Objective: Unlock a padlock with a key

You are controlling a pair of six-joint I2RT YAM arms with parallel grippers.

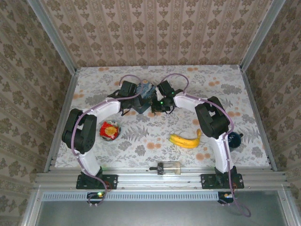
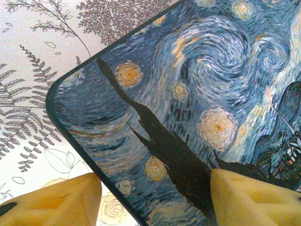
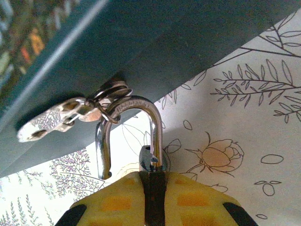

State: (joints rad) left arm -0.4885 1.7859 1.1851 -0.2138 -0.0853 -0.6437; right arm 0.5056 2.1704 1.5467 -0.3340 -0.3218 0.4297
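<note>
**Padlock.** The padlock (image 3: 153,162) is small. It has a dark body, seen edge-on as a narrow strip, and a bright silver shackle (image 3: 136,104) arching above it. The right leg of the shackle runs down into the body. The left leg ends bare beside the body, just above my left-hand pad. A wire ring (image 3: 113,92) is threaded on the crown of the shackle. It carries a flat embossed silver piece (image 3: 47,121); I cannot tell whether this is a key or a tag. The padlock sits at the lower edge of the blue painted box (image 3: 141,42), and the ring touches the box's dark side. The box (image 1: 146,92) lies at the far middle of the flowered counter (image 1: 235,94).

**Right arm.** My right arm reaches in from the right, elbow raised and forearm angled toward the box. My right claw (image 3: 155,186) is pressed together on the padlock's body, with one yellow pad on each flat face and the shackle standing out beyond the tips.

**Left arm.** My left arm mirrors it from the left. My left claw (image 2: 153,200) is spread, pinching nothing. It hangs over a rounded corner of the box lid, with one fingertip (image 2: 51,202) above the counter beside the rim and the other above the painted lid.
</note>
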